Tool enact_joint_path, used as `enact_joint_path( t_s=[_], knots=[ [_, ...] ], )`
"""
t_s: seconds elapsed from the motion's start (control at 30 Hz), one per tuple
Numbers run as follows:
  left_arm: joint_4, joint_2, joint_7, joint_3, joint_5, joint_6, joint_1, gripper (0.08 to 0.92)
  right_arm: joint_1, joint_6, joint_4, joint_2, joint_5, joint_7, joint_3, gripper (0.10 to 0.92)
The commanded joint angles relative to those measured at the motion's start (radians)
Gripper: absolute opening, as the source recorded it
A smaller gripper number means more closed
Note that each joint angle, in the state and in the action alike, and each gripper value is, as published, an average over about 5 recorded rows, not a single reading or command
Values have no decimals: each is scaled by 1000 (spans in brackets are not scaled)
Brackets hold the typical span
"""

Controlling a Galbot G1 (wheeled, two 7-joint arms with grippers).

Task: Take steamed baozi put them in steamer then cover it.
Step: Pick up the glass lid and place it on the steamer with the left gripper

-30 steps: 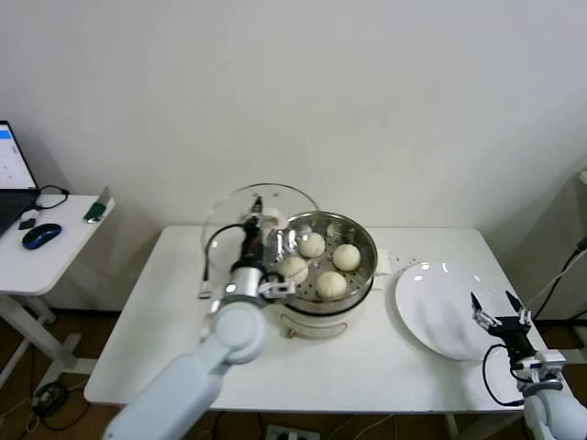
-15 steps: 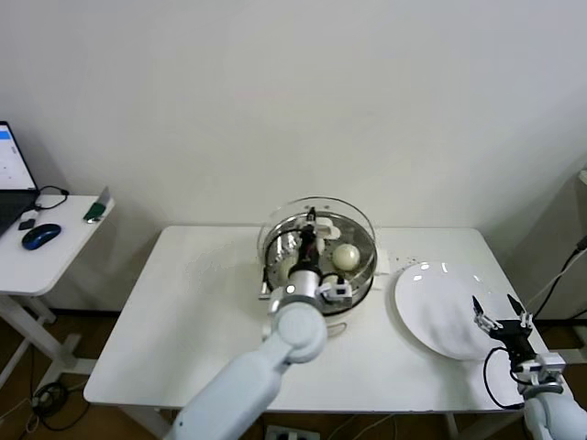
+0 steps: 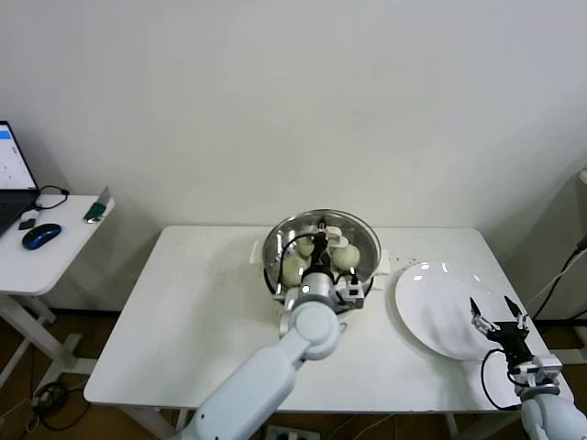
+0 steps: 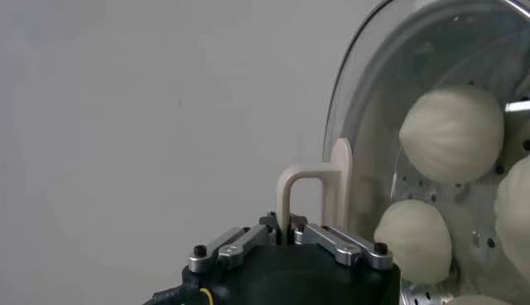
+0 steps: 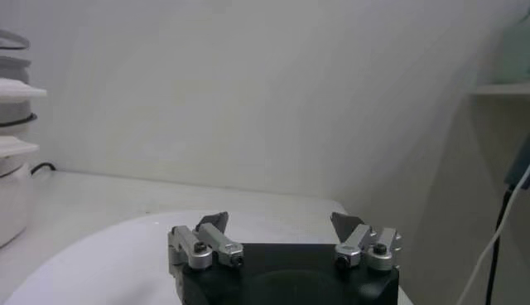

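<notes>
L pincer (image 4: 287,229) holds cover (image 3: 321,246) over baozi (image 4: 454,134)

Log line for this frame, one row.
left gripper: shut on cover handle, over steamer | baozi: inside | right gripper: open, idle over plate

Steamer (image 3: 362,275): round shiny steel basket w/ perforated floor, upright on white cooker base, mid-table. Baozi (image 4: 451,134): smooth cream-white domed buns lying inside the basket, close together; seen through the glass. Cover (image 3: 344,229): clear glass lid, metal rim, cream bar handle (image 4: 319,195) at centre; sits over the basket, slightly tilted; full seating can't be told.
</notes>
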Motion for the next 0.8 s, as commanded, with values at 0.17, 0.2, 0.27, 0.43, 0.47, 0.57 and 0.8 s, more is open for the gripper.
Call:
enact_joint_path(
  t_s=[0.17, 0.2, 0.27, 0.43, 0.47, 0.57, 0.8],
  knots=[
    [38, -20, 14, -1, 20, 49, -2, 150, 5, 3, -5, 7, -7, -2, -1, 823],
    [38, -20, 13, -2, 22, 49, -2, 150, 5, 3, -6, 8, -9, -3, -1, 823],
    [39, -20, 13, -3, 22, 49, -1, 150, 6, 4, -6, 10, -11, -4, -2, 823],
    [45, -17, 11, -9, 27, 49, -1, 150, 9, 4, -7, 12, -13, -5, -4, 823],
    [45, -16, 11, -10, 27, 49, 0, 150, 9, 4, -7, 12, -13, -5, -4, 823],
    [45, -13, 10, -13, 28, 49, 4, 150, 9, 4, -6, 11, -14, -6, -4, 823],
    [48, -11, 0, -8, 29, 49, 9, 150, 9, 5, -7, 14, -15, -8, -1, 823]
  ],
)
